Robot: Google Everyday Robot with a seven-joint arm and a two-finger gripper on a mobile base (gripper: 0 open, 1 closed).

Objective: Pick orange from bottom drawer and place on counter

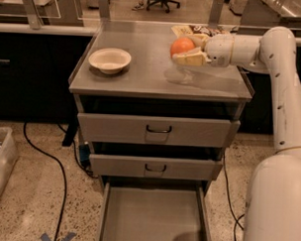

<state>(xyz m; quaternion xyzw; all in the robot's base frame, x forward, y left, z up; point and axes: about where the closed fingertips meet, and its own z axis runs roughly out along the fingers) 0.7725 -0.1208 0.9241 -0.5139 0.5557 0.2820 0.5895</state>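
Observation:
The orange (182, 45) is round and bright, held between the cream fingers of my gripper (185, 50) above the right half of the counter (142, 72). The white arm reaches in from the right. The gripper casts a shadow on the counter just below it, so the orange hangs a little above the surface. The bottom drawer (154, 219) is pulled out at the bottom of the view, and its flat grey floor is bare.
A white bowl (109, 59) sits on the counter's left half. A snack bag (193, 30) lies at the back right behind the gripper. Two upper drawers with black handles (158, 128) are slightly open. A black cable (55, 164) runs over the floor at the left.

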